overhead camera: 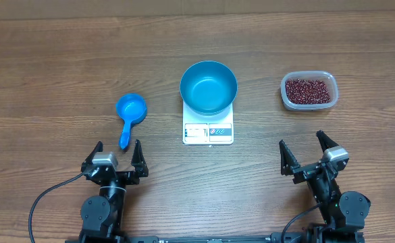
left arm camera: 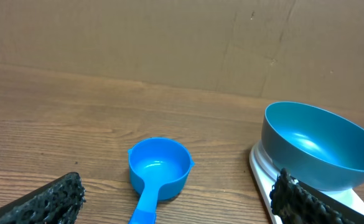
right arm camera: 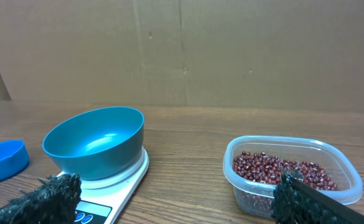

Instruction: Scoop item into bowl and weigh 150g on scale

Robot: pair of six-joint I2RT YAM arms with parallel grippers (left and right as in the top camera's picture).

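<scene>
**Both jaws spread wide, beans in the tub at right**

In the overhead view the left jaws, at the lower left of the frame, stand fully apart and grip nothing. One of their black textured fingers (left arm camera: 48, 200) fills the lower left corner of the left wrist view. The right jaws, at the lower right of the overhead view, are just as wide and hold nothing. One of their fingers (right arm camera: 45, 200) sits at the lower left of the right wrist view.

Just above the left jaws lies a small blue scoop (overhead camera: 130, 113). Its cup is at the top and its handle points down toward the gap between the fingers without touching them.

In the centre of the frame the white scale (overhead camera: 208, 132) rests flat on the wooden bench (overhead camera: 62, 61), display edge toward the bottom. The blue bowl (overhead camera: 208, 86) stands upright on it, and its glossy inside shows plain blue.

Right of the bowl and apart from it, at the upper right above the right jaws, a clear plastic tub (overhead camera: 284, 94) holds the red-brown beans (overhead camera: 309, 90). Cardboard (left arm camera: 169, 43) backs the bench in both wrist views.
</scene>
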